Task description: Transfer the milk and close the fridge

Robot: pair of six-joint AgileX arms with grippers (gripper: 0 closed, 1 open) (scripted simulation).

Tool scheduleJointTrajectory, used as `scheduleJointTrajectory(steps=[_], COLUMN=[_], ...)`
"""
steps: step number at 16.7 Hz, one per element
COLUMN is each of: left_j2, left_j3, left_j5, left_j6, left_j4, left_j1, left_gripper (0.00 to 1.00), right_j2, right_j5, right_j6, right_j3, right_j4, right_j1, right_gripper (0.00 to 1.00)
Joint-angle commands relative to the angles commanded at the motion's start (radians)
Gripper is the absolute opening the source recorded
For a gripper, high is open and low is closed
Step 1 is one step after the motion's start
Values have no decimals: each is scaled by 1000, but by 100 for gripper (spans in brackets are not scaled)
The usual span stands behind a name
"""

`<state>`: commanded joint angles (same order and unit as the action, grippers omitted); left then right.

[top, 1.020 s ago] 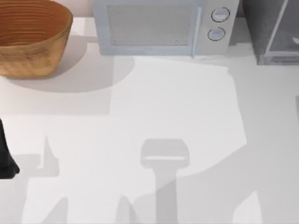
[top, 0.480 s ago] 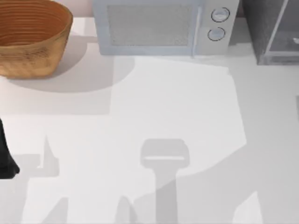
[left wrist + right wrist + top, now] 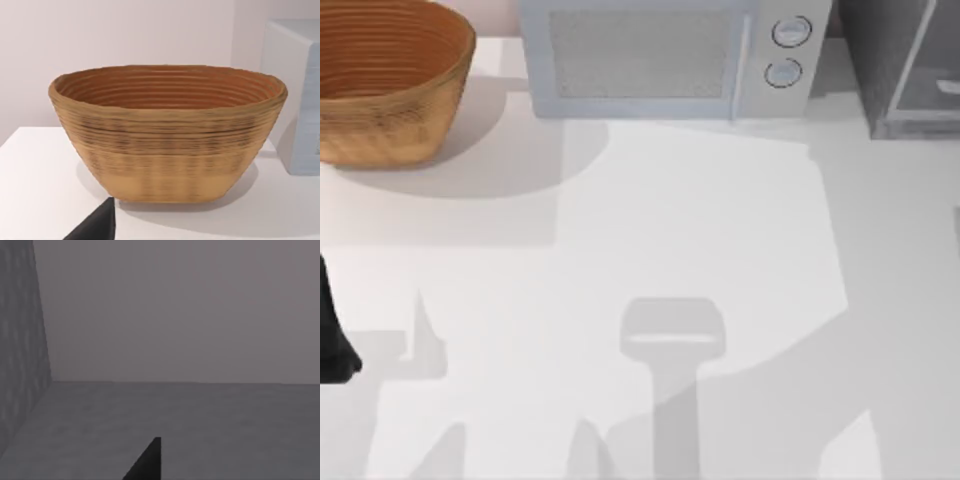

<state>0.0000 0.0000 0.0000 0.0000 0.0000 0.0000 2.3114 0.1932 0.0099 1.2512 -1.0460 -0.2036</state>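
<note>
- Top view: one wicker basket (image 3: 390, 80) at the table's (image 3: 700, 220) far left, one microwave (image 3: 665, 60) with two knobs mid-back, one fridge (image 3: 905, 65) at far right; left arm (image 3: 332, 335) at the left edge.
- Left wrist view: one basket (image 3: 167, 132); one dark fingertip (image 3: 97, 225); jaw state cannot be told.
- Right wrist view: speckled fridge wall (image 3: 20, 340), grey floor, one dark fingertip (image 3: 147, 460); jaw state cannot be told.

Inside the fridge (image 3: 905, 75), at the top view's right edge, a pale patch has shifted slightly to the left

Rendered kitchen setting: a white tabletop (image 3: 720, 250) carries a microwave (image 3: 665, 60), a fridge (image 3: 905, 65) and a woven basket (image 3: 390, 80).
</note>
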Motion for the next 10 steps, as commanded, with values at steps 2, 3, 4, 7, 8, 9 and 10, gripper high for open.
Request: scheduleJointTrajectory(steps=[2, 3, 4, 7, 8, 9, 10], left_j2=[0, 0, 0, 0, 0, 0, 0], left_j3=[0, 0, 0, 0, 0, 0, 0], left_j5=[0, 0, 0, 0, 0, 0, 0], left_j6=[0, 0, 0, 0, 0, 0, 0], left_j4=[0, 0, 0, 0, 0, 0, 0], left_j1=[0, 0, 0, 0, 0, 0, 0], left_gripper=[100, 100, 100, 100, 100, 100, 100], right_j2=[0, 0, 0, 0, 0, 0, 0], right_j5=[0, 0, 0, 0, 0, 0, 0], right_j6=[0, 0, 0, 0, 0, 0, 0], right_j3=[0, 0, 0, 0, 0, -1, -1], right_j4=[0, 0, 0, 0, 0, 0, 0], right_j1=[0, 0, 0, 0, 0, 2, 2], right_gripper=[100, 100, 100, 100, 100, 100, 100])
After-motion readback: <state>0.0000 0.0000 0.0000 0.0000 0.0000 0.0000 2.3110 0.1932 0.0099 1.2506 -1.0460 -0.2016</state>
